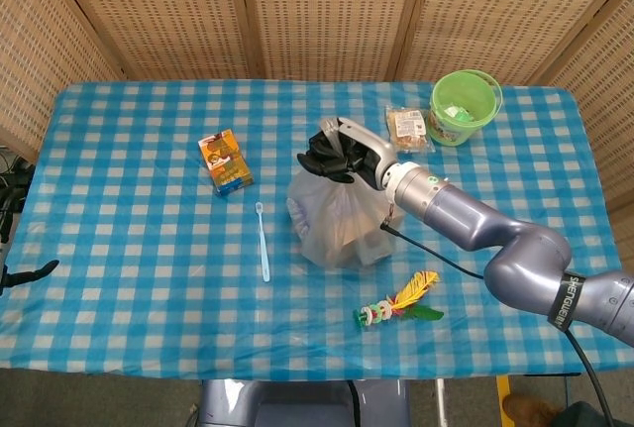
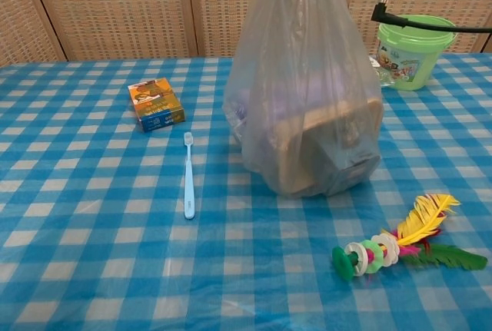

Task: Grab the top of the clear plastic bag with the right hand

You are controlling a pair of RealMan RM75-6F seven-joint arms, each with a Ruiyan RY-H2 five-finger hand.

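Observation:
The clear plastic bag (image 1: 337, 217) stands in the middle of the checked table, with a tan box-like thing and darker items showing through it. In the chest view the bag (image 2: 304, 93) rises past the top edge, so its neck is out of that frame. My right hand (image 1: 335, 156) grips the gathered top of the bag, its black fingers curled around the plastic. The silver right arm (image 1: 475, 229) reaches in from the lower right. Only a dark sliver of my left hand (image 1: 28, 272) shows at the left edge, a finger reaching over the table.
An orange carton (image 1: 224, 161) and a light blue toothbrush (image 1: 263, 241) lie left of the bag. A green bucket (image 1: 464, 106) and a snack packet (image 1: 406, 130) sit at the back right. A feather toy (image 1: 399, 304) lies in front, and a black cable (image 2: 415, 25) hangs nearby.

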